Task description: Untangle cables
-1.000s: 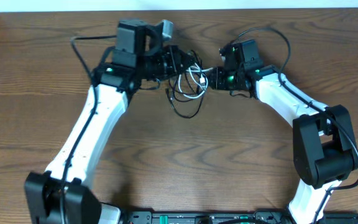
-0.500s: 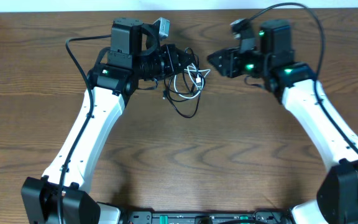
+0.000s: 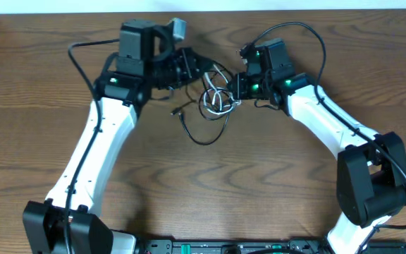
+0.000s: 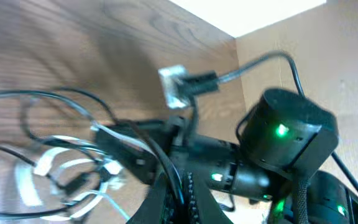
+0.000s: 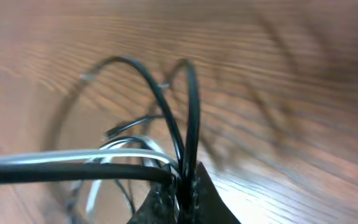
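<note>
The cables (image 3: 215,101) are hanging in a small messy bunch near the far edge of the table (image 3: 273,176), right between the two grippers. The left gripper (image 3: 194,69) is pinching the bunch from one side. Its wrist view is showing the fingers closed tight with a black cord running up between them. The right gripper (image 3: 235,86) is pinching from the other side, and its fingers are also squeezed together on black cords, with a white cord coming in beside them. One long black loop is hanging out of the bunch toward the near side, and a small plug end is sticking out to the left of it.

Thick black wires (image 3: 72,51) are looping out from both arms, close to the bunch. The right arm (image 4: 284,143), with a green light on, is filling much of the left wrist view.

The table is brown wood with dark lines in it. A white strip (image 3: 259,5) is running along its far edge, and a black bar (image 3: 231,247) is sitting at the near edge.
</note>
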Robot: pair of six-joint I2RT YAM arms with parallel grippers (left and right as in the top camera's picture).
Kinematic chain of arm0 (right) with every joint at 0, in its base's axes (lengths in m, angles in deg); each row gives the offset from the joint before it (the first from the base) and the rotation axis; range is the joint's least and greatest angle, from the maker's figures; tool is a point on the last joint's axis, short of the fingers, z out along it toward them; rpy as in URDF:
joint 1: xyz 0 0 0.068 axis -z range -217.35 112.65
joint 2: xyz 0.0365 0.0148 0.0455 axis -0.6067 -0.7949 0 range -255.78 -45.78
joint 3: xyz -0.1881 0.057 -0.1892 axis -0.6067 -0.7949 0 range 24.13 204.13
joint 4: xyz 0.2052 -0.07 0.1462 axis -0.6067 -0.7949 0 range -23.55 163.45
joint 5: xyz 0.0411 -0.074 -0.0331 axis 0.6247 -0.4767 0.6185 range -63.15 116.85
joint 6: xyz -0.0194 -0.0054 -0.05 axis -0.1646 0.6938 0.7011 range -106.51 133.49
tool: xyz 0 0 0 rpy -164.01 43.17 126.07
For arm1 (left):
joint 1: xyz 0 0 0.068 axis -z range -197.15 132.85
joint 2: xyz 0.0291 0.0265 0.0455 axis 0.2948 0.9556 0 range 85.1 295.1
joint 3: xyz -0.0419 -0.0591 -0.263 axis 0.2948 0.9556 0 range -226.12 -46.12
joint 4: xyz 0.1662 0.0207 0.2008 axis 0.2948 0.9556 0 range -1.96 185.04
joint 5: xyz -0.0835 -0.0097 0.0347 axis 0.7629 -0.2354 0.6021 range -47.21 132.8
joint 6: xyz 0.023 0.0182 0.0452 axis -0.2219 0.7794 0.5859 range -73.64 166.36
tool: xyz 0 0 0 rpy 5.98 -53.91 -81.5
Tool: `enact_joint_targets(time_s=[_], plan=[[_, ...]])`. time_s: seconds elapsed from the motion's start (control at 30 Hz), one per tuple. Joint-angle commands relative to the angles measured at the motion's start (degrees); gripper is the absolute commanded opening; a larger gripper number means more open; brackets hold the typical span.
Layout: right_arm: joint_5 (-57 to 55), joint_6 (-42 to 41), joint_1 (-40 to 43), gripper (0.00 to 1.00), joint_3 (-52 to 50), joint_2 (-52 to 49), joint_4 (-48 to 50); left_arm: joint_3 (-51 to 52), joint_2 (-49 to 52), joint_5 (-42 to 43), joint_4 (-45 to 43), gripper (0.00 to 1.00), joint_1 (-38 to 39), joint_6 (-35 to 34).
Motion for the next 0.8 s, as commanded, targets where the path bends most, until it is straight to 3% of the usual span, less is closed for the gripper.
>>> enact_joint_targets(time_s=[0.0, 0.3, 0.47, 0.57, 0.77], plan=[[-6.8, -1.3, 5.1, 0.01, 0.0, -0.7, -4.7, -0.7, -5.7, 1.1, -1.0, 0.08, -6.1, -0.3], [-8.6, 2.6, 12.2, 0.01, -0.1, -0.7, -10.1, -0.7, -12.8, 1.2, 0.9, 0.08, -14.1, -0.3], [6.1, 11.4, 12.5, 0.01, 0.0, -0.7, -5.9, -0.7, -12.8, 1.4, 3.5, 0.07, -13.9, -0.2], [5.5, 11.4, 13.3, 0.01, 0.0, -0.7, -5.2, -0.7, -12.8, 1.3, 3.3, 0.07, -14.1, 0.2], [18.1, 9.4, 18.0, 0.01, 0.0, 2.1, 5.3, -0.7, -12.8, 1.4, 6.6, 0.07, -13.6, 0.2]])
